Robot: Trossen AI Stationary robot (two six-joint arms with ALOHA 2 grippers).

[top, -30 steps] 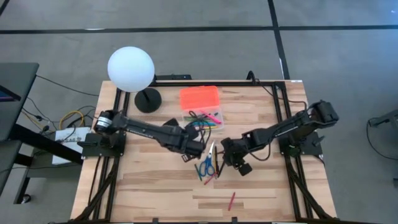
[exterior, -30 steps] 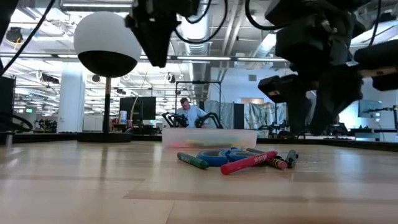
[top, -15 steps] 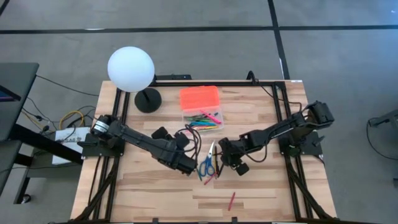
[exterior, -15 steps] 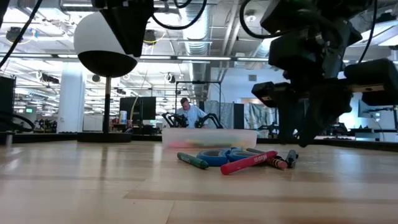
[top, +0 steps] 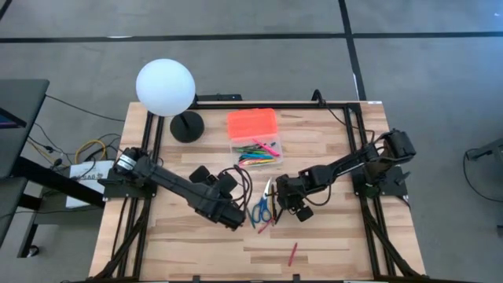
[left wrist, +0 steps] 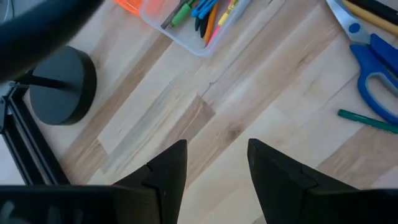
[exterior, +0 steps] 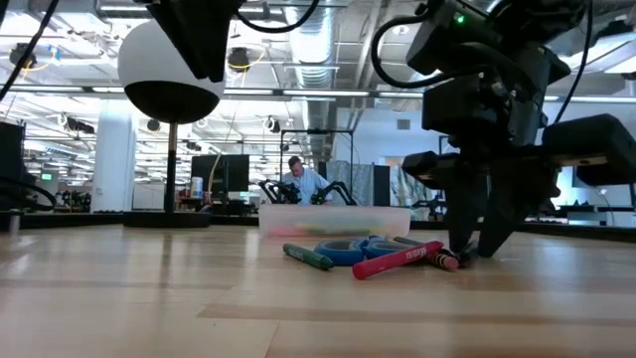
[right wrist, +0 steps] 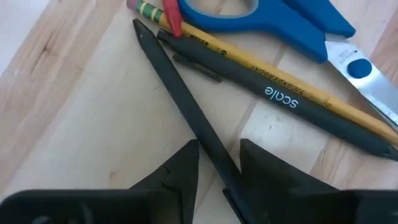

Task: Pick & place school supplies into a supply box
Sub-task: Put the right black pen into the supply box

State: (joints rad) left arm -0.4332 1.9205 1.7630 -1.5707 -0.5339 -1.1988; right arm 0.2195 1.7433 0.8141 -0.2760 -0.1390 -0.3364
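While the right gripper (right wrist: 217, 163) presses down at the table surface, its two dark fingers (right wrist: 180, 171) stand narrowly apart on either side of a thin black pencil (right wrist: 180, 102), which runs between them; whether they already pinch it I cannot tell. Just beyond that pencil lie a black pen (right wrist: 280, 102) printed with white lettering, a yellow pencil (right wrist: 249, 62) and the blue-handled scissors (right wrist: 292, 25), all bunched together and touching. In the low view the same gripper (exterior: 475, 249) reaches down to the wood at the right end of this little heap, beside a red marker (exterior: 397, 261) and a green marker (exterior: 308, 258).

From above, the heap (top: 263, 211) sits near the middle of the table (top: 330, 244), with the right gripper (top: 281, 196) on its right side and the left gripper (top: 236, 222) just to its left. The left gripper (left wrist: 214, 168) hovers over bare wood with its fingers moderately apart and nothing between them. A single red pencil (top: 293, 253) lies well apart, toward the near edge.

Farther back, the supply box (top: 257, 151) stands open, with coloured pens inside, and its orange lid (top: 252, 123) rests just behind it. A white globe lamp (top: 165, 88) stands at the far left corner.
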